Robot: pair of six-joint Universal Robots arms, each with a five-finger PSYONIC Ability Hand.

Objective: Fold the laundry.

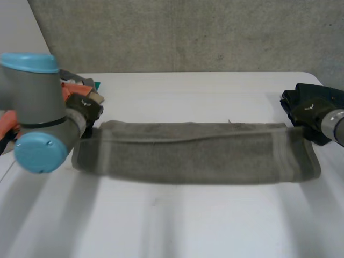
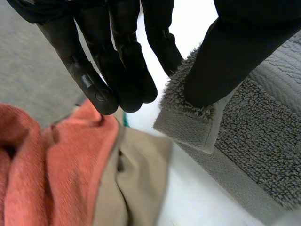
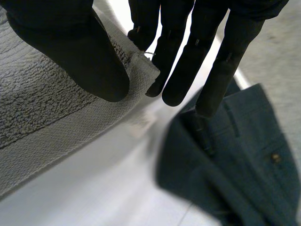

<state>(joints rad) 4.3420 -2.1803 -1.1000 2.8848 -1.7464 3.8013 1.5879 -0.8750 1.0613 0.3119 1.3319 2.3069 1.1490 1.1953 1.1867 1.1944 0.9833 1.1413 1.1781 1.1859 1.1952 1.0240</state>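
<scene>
A grey towel (image 1: 193, 153), folded into a long band, lies across the white table (image 1: 177, 220). My left hand (image 1: 85, 110) is at its far left corner. In the left wrist view the thumb (image 2: 221, 61) presses that towel (image 2: 254, 136) corner against the straight fingers (image 2: 117, 70), so the hand is shut on it. My right hand (image 1: 307, 114) is at the far right corner. There the thumb (image 3: 80, 52) lies on the towel (image 3: 42, 108) and pinches the corner tip against the fingers (image 3: 188, 61).
A pile of orange cloth (image 1: 72, 88) and beige cloth (image 2: 136, 183) sits just beyond the left hand, the orange cloth (image 2: 56, 165) under its fingertips. Dark trousers (image 3: 235, 155) lie beside the right hand, near the table's right edge. A grey wall stands behind.
</scene>
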